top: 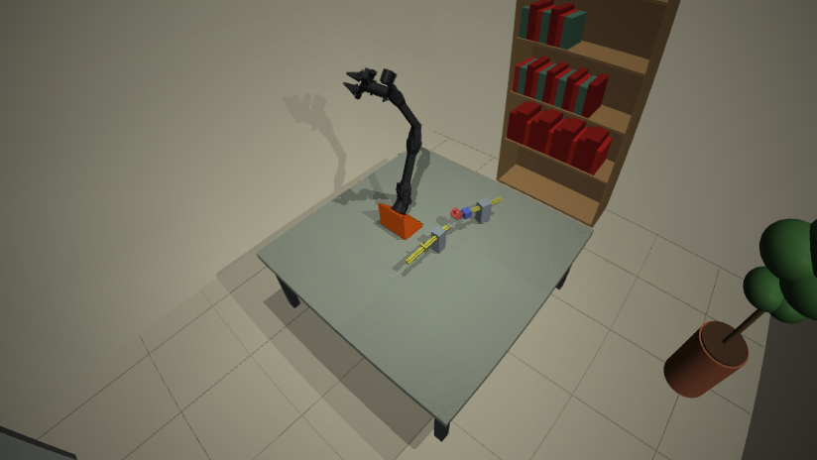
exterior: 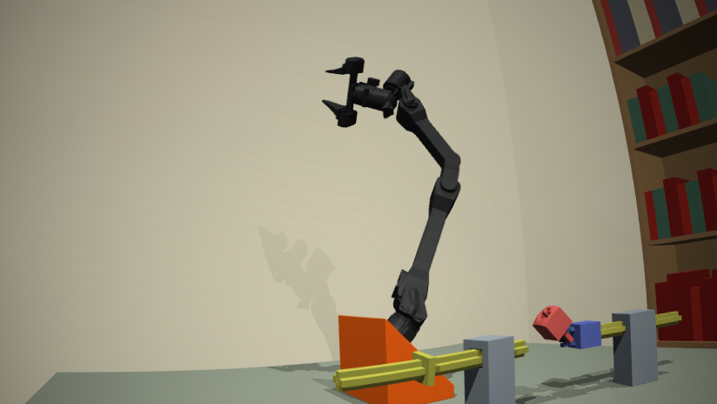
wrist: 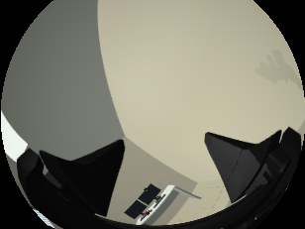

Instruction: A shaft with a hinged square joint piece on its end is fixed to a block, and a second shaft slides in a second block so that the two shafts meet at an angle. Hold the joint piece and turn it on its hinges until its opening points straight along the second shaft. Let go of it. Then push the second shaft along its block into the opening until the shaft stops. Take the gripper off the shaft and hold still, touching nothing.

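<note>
My gripper [top: 344, 79] [exterior: 324, 85] [wrist: 164, 142] is open and empty, high above the table and well away from both shafts. The red joint piece [top: 455, 212] [exterior: 553, 323] is hinged to a blue part [top: 467, 212] [exterior: 587, 334] on the end of the first yellow shaft [top: 497, 200] [exterior: 668, 319], held by a grey block [top: 483, 211] [exterior: 634, 348]. In the exterior view the red piece is tilted up. The second yellow shaft [top: 415, 254] [exterior: 381, 373], with a collar, passes through the other grey block [top: 438, 240] [exterior: 489, 371]. Its end stands apart from the red piece.
The orange base wedge [top: 394, 221] [exterior: 362, 346] of the arm stands on the table [top: 434, 337] [exterior: 85, 386] beside the second shaft. A bookshelf [top: 620, 137] [exterior: 639, 165] stands behind the table, and a potted plant [top: 694, 365] on the floor to the right.
</note>
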Robot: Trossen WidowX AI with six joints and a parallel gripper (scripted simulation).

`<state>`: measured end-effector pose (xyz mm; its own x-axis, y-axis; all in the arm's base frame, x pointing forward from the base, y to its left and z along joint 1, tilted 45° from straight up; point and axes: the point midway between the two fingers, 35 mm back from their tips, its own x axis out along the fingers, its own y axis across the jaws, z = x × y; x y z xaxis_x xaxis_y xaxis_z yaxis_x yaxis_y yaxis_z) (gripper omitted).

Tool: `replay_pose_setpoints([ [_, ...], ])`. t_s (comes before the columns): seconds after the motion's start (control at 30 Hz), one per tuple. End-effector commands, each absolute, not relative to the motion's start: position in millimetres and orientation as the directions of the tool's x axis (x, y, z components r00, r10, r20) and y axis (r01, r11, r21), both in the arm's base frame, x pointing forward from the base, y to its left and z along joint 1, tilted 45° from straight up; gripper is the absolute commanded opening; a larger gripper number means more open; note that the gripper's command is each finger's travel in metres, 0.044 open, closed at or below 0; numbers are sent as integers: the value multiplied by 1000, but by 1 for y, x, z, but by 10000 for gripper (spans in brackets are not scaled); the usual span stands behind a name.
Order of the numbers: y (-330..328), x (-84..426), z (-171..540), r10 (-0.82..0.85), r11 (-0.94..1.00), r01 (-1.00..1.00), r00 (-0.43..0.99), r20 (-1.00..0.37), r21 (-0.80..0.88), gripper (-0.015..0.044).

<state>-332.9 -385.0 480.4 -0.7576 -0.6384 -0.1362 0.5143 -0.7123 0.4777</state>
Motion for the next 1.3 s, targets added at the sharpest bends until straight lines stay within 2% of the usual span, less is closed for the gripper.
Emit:
replay_pose_setpoints([
  [0.0, -385, -333, 480, -638, -712, 514, -758, -136, 478, 426],
  [0.13, -394, -323, 472, -662, -707, 539, -731, -163, 457, 440],
  [0.7, -458, -195, 394, -812, -535, 800, -397, -428, 273, 440],
  [1.27, -461, -50, 312, -736, -160, 972, -1, -677, 171, 440],
])
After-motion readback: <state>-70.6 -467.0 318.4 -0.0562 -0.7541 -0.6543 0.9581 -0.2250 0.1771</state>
